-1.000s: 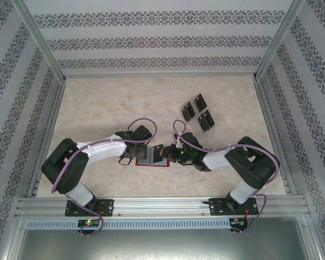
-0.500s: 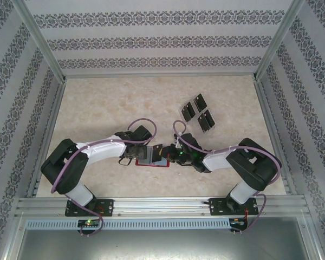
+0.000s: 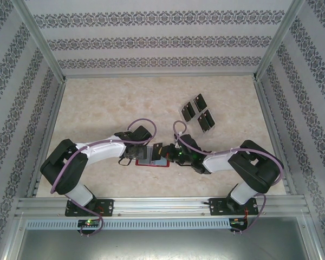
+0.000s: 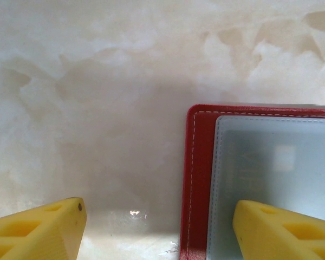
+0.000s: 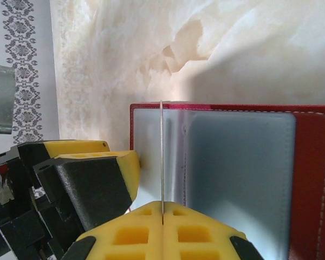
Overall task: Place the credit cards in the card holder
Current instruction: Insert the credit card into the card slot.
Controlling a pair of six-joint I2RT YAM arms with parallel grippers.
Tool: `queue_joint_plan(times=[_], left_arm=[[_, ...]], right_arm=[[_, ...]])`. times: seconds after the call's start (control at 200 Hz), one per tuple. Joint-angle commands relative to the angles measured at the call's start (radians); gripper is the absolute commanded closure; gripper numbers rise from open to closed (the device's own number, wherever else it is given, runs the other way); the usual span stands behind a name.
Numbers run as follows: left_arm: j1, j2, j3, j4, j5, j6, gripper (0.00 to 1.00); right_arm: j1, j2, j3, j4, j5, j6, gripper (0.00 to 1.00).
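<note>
Here the right gripper [image 5: 162,219] is clamped on a credit card [image 5: 161,157], edge-on, its long axis running front to back over the open card holder [image 5: 314,179] at the near middle of the table [image 3: 97,108]. The left gripper [image 4: 157,227], jaws apart, straddles the holder's edge. Which pocket the card meets is unclear.
</note>
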Motion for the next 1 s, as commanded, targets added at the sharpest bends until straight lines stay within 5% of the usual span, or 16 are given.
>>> queue_joint_plan(times=[0.0, 0.994], left_arm=[[-0.010, 0.021, -0.042, -0.041, -0.004, 0.016, 0.26], [-0.010, 0.021, -0.044, -0.040, -0.004, 0.014, 0.26]], right_arm=[[0.012, 0.000, -0.015, 0.014, 0.038, 0.012, 1.00], [0.039, 0.023, -0.006, 0.042, 0.018, 0.024, 1.00]])
